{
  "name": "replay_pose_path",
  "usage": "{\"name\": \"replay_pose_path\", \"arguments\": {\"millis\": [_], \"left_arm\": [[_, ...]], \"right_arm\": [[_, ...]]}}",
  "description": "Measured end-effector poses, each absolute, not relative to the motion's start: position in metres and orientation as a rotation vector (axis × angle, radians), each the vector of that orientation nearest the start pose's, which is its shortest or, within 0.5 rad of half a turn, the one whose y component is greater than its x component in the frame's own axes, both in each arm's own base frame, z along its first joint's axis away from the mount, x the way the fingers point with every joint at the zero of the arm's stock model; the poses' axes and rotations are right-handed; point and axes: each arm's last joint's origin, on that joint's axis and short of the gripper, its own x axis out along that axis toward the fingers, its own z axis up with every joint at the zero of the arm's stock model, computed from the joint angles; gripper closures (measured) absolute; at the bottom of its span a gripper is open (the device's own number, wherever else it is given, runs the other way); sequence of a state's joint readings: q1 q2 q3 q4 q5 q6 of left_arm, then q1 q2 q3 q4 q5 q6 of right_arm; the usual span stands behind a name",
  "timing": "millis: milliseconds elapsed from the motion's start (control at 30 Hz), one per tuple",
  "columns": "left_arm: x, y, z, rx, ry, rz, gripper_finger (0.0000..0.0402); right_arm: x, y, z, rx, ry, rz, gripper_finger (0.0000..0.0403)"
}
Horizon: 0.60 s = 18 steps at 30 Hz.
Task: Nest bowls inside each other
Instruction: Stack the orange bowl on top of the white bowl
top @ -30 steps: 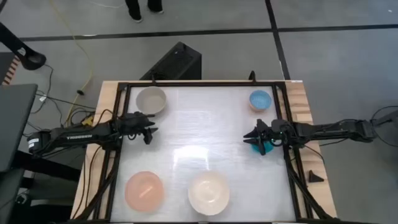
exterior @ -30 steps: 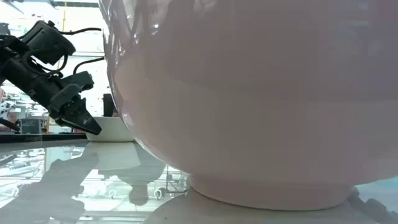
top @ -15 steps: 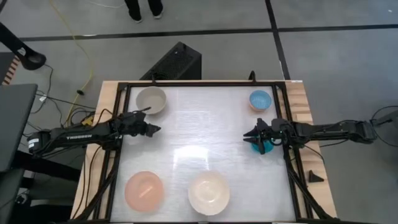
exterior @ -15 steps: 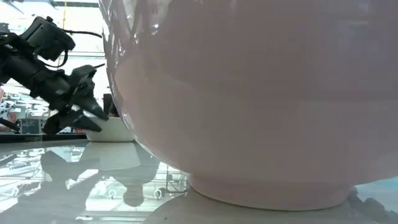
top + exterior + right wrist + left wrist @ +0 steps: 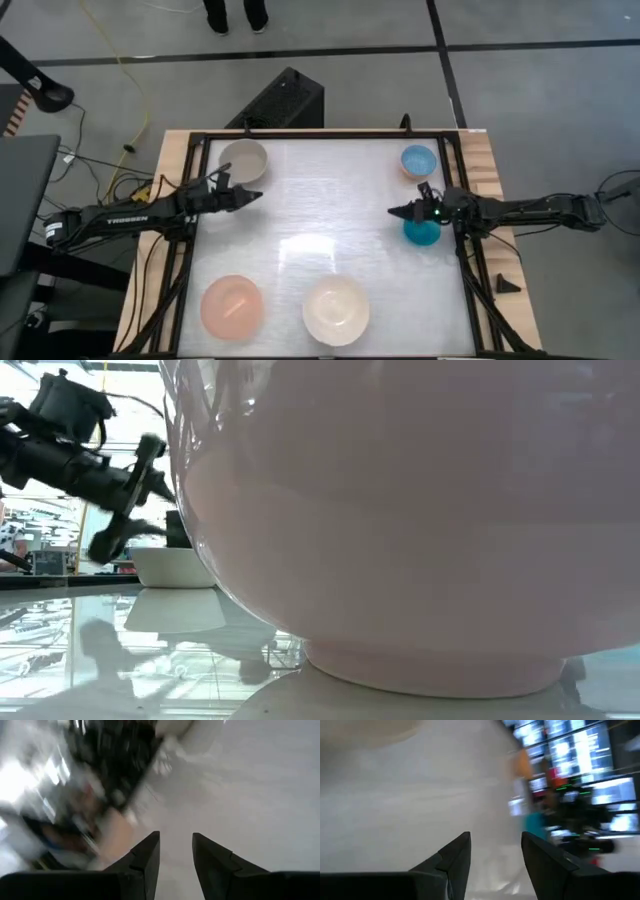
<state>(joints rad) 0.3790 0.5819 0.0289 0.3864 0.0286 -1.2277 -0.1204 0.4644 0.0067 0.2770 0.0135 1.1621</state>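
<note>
Five bowls stand apart on the white table, each on its base. The beige-grey one (image 5: 243, 160) is far left and the light blue one (image 5: 418, 159) far right. The teal one (image 5: 422, 231) is at mid right. The salmon-pink one (image 5: 232, 306) and the cream-white one (image 5: 336, 310) are near the front; the cream-white bowl (image 5: 400, 510) fills the low view. My left gripper (image 5: 252, 196) (image 5: 495, 845) hovers open just in front of the beige-grey bowl (image 5: 175, 565). My right gripper (image 5: 396, 212) (image 5: 175, 842) hovers open beside the teal bowl. Both point toward the table's middle, holding nothing.
A black frame (image 5: 300, 136) runs round the table top, with wooden strips (image 5: 485, 170) outside it on both sides. The middle of the table (image 5: 320, 220) between the two grippers is bare. A small black part (image 5: 508, 284) lies on the right wooden strip.
Both grippers have rolled about their own pointing line and tipped up from slanting downward to nearly level. The left one has also risen a little. The right one now hides only the back part of the teal bowl, which shows more than before. No bowl has moved.
</note>
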Motion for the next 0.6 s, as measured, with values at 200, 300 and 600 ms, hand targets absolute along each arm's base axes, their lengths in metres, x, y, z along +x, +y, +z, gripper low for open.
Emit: {"name": "replay_pose_path", "arguments": {"millis": [200,300,600], "left_arm": [[0.127,0.049,0.173,-1.354,-0.236,0.259,0.0237],[0.126,0.046,0.188,-1.259,-0.322,0.114,0.0237],[0.1,0.025,0.245,-0.942,-0.848,-0.311,0.0237]], "right_arm": [[0.125,-0.018,0.166,1.306,-0.17,-0.251,0.0255],[0.124,-0.019,0.179,1.279,-0.321,-0.225,0.0255],[0.121,-0.019,0.244,1.135,-0.65,-0.05,0.0255]]}}
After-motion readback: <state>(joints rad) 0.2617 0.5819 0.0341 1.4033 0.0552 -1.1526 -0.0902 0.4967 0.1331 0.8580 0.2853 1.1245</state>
